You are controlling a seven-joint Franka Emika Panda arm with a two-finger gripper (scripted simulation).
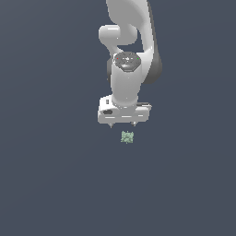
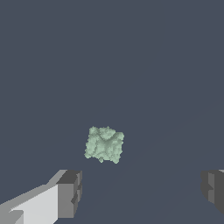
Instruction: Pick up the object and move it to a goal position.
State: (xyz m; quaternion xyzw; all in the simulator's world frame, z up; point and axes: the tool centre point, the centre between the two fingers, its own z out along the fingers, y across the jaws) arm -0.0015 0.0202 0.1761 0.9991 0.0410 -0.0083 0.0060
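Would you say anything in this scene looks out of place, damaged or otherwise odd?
Nothing stands out. The pale green lump lies alone on the plain grey surface, jagged-edged but whole. The gripper is near it with fingers spread wide, not touching it.

Exterior view: high, distant, facing down over white arm. Wrist view: close, past dark-padded gripper point(image 2: 142, 192). Shared: small, mottled pale green lump point(image 1: 127, 137) point(image 2: 104, 144).

Glossy white rounded arm point(image 1: 131, 55), dark joint seams, grey-tipped end effector point(image 1: 122, 124).
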